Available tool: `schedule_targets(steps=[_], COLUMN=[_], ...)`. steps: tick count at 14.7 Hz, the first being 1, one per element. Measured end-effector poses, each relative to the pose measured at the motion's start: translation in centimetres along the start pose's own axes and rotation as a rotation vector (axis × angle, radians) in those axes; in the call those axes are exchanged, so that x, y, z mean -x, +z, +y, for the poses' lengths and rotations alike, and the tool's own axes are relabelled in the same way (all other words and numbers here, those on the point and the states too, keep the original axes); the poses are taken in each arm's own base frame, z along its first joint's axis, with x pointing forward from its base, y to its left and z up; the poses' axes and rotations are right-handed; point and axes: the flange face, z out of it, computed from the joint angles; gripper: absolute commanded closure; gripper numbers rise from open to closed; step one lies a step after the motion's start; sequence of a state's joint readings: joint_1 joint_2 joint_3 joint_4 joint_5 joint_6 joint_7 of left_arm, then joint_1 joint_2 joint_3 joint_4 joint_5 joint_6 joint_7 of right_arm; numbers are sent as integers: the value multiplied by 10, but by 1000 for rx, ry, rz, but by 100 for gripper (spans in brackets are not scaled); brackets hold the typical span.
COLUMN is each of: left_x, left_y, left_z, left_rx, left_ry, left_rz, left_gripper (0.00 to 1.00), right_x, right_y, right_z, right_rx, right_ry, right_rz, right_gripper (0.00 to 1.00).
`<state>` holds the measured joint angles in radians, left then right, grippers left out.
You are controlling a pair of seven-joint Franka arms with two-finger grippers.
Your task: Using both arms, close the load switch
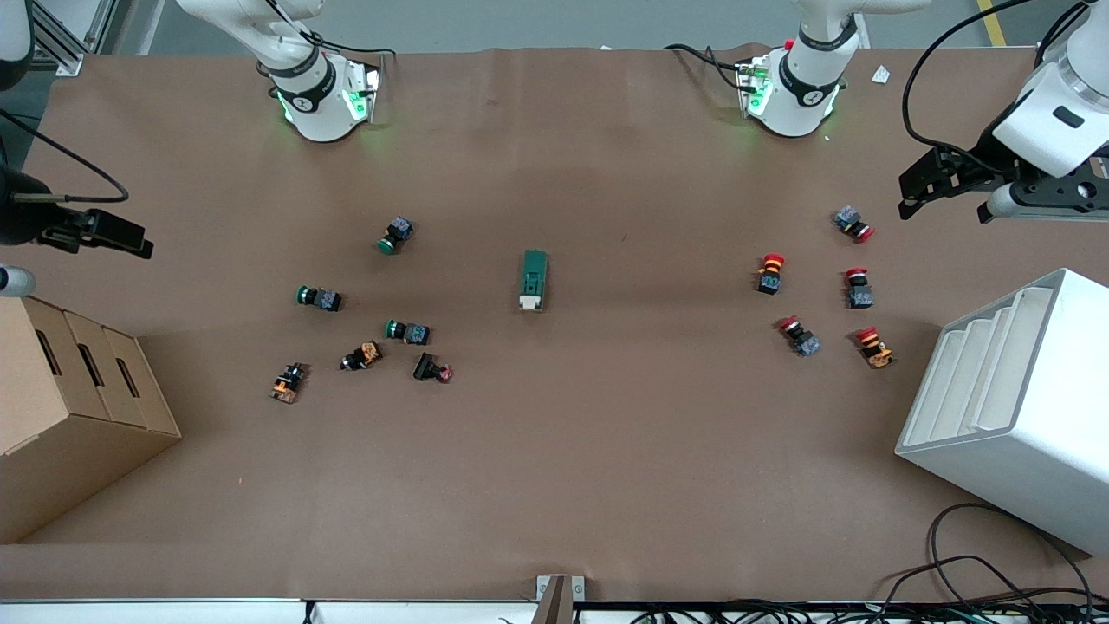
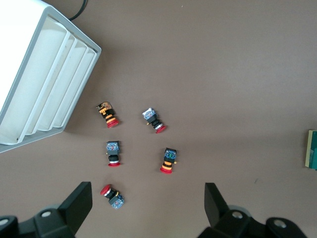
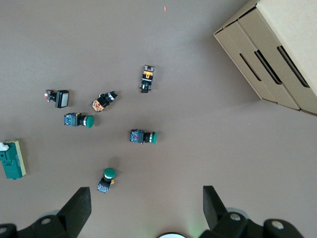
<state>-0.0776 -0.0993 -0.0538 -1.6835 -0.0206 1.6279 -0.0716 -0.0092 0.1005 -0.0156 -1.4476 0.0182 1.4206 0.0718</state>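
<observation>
Load switch (image 1: 534,280): lying mid-surface, touched by nothing, white lever end nearer the front camera.
Left gripper (image 1: 910,192): jaws open, up over the red pushbuttons (image 1: 770,272).
Right gripper (image 3: 143,210): jaws open, over the green pushbuttons (image 1: 396,235).

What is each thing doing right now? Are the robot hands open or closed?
Load switch: lying flat mid-table, untouched, its white lever end nearer the front camera.
Left gripper: open, empty, up over the red pushbuttons.
Right gripper: open, empty, up over the green pushbuttons.
Pushbuttons: all tipped on their sides, loose.
Cardboard box: standing, slots facing the middle of the table.
White rack: standing, nothing seen in its slots.
</observation>
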Motion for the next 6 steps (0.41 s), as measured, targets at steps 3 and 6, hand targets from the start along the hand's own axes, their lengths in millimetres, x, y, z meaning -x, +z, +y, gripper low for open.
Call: schedule_targets(steps=[3,6], left_x=[0,0], left_y=[0,0], left_z=[0,0], left_rx=[0,0], left_ry=[0,0], left_rz=[-4,-4], left_gripper=[0,0], right_x=[19,41], right_y=[-2,-3], right_z=[2,4], right_rx=[-3,-6], right_ry=[0,0], right_rz=[28,46], right_gripper=[0,0])
